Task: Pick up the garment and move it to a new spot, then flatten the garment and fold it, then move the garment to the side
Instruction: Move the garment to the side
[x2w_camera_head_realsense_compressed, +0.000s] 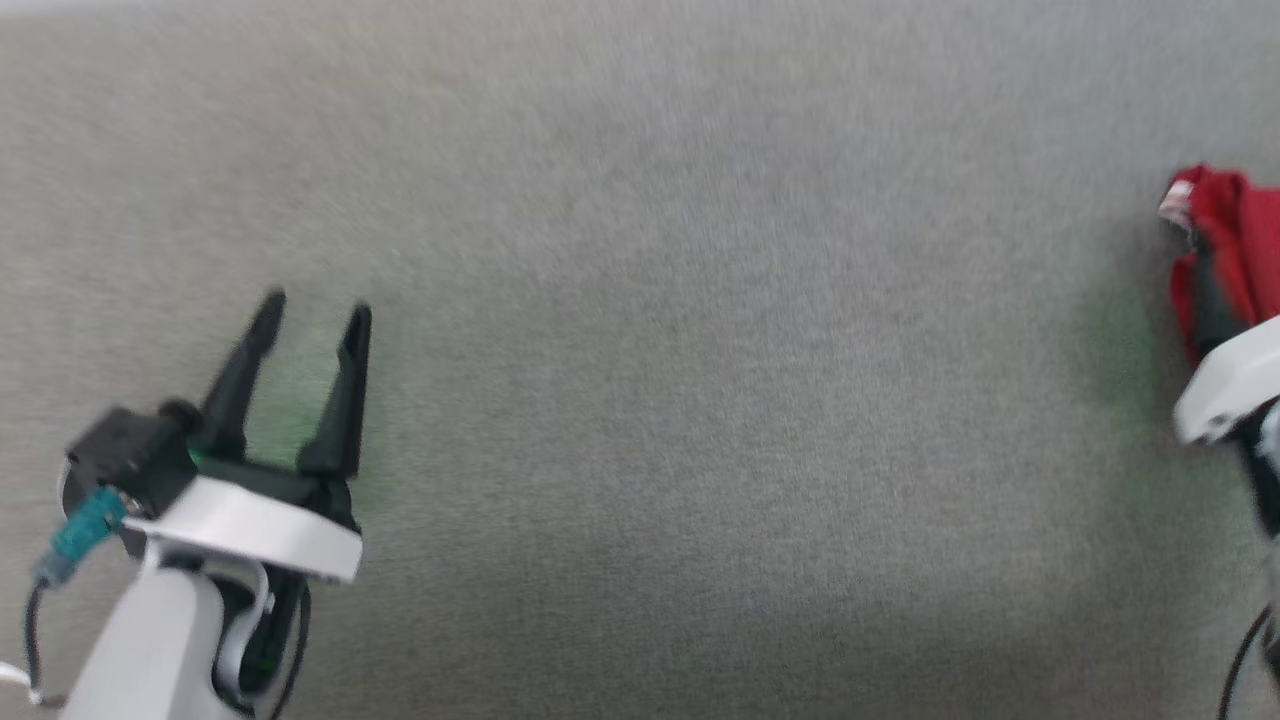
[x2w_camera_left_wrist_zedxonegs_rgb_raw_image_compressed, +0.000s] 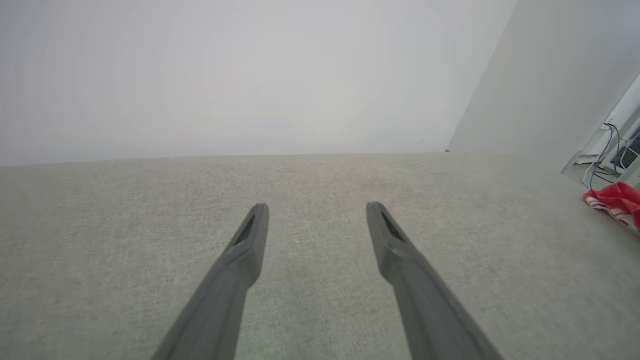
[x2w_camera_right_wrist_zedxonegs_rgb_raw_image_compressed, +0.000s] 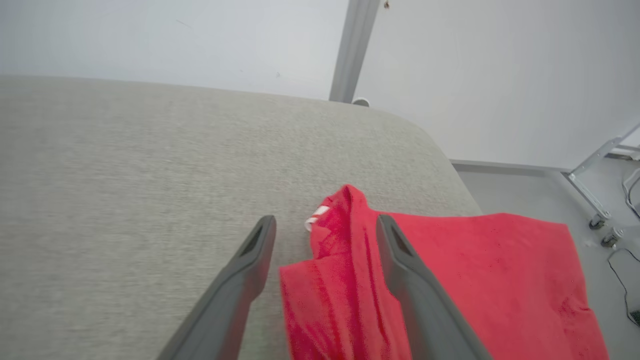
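My left jaws hang spread wide over the pale grey, woven-fabric bench (x2w_camera_head_realsense_compressed: 700, 350), grasping nothing; in the head view their two long dark fingers (x2w_camera_head_realsense_compressed: 342, 395) point up the picture at the lower left, with bare cloth between them. My left wrist view shows the same: both fingers (x2w_camera_left_wrist_zedxonegs_rgb_raw_image_compressed: 242, 257) well apart above the bench (x2w_camera_left_wrist_zedxonegs_rgb_raw_image_compressed: 320, 185), a plain pale wall (x2w_camera_left_wrist_zedxonegs_rgb_raw_image_compressed: 250, 75) beyond its far edge.

The red jersey-style garment (x2w_camera_head_realsense_compressed: 1228, 235) lies rumpled on the bench at the far right of the head view, well apart from my left jaws. My right arm's white wrist housing (x2w_camera_head_realsense_compressed: 1225, 385) sits just in front of it.

In my right wrist view the right jaws are parted, not clenched. Their fingers (x2w_camera_right_wrist_zedxonegs_rgb_raw_image_compressed: 250, 265) stand either side of a raised fold of the garment (x2w_camera_right_wrist_zedxonegs_rgb_raw_image_compressed: 475, 280) without pinching it. A bit of red-and-white striped trim (x2w_camera_right_wrist_zedxonegs_rgb_raw_image_compressed: 317, 218) peeks out at the fold's top. The garment lies near the bench's rounded corner (x2w_camera_right_wrist_zedxonegs_rgb_raw_image_compressed: 425, 145), and its flat red part reaches out past the bench edge in that view. Beyond are a grey upright post (x2w_camera_right_wrist_zedxonegs_rgb_raw_image_compressed: 352, 50) and a metal frame on castors (x2w_camera_right_wrist_zedxonegs_rgb_raw_image_compressed: 595, 217). In my left wrist view the garment (x2w_camera_left_wrist_zedxonegs_rgb_raw_image_compressed: 617, 202) shows at the far right.
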